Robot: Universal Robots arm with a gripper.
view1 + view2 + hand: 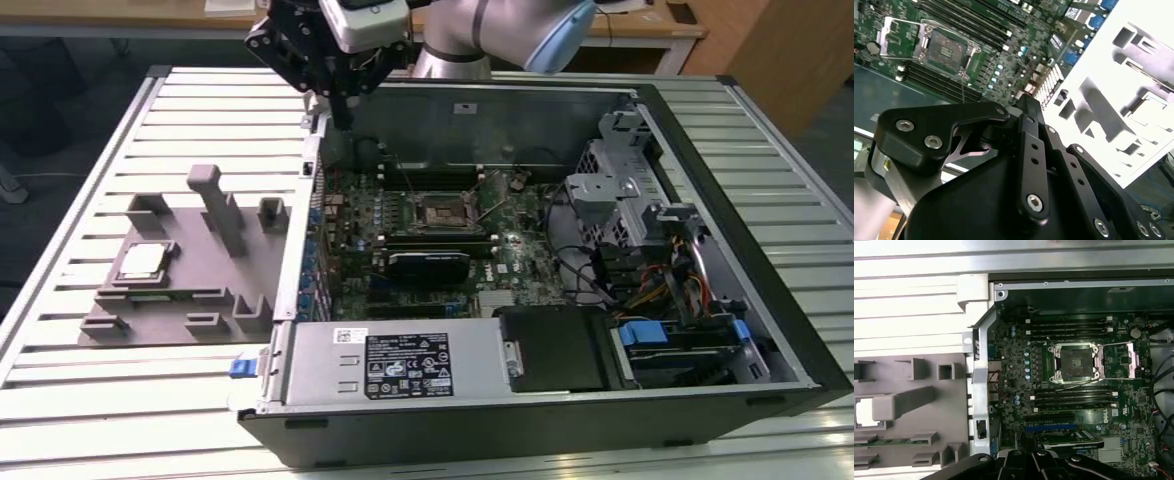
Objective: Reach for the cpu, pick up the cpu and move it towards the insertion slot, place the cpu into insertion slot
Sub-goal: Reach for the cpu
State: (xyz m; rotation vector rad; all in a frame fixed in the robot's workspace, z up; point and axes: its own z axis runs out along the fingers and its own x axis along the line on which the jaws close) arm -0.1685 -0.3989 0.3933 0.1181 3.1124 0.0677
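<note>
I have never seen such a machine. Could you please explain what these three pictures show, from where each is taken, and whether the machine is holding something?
This is a robot arm with a pincer at its end. The exterior view comes from a camera standing off the arm, looking down on a slatted metal table. The two wrist views come from cameras riding on the arm, so dark parts of the pincer appear in them.

On the table stand an open computer case and, at the exterior view's left, a grey fixture block. The cpu, a small silvery square, rests in that block. The insertion slot is the square socket inside the case.

The pincer hangs above the case's edge, apart from the cpu, so the cpu is not yet picked up.
</note>
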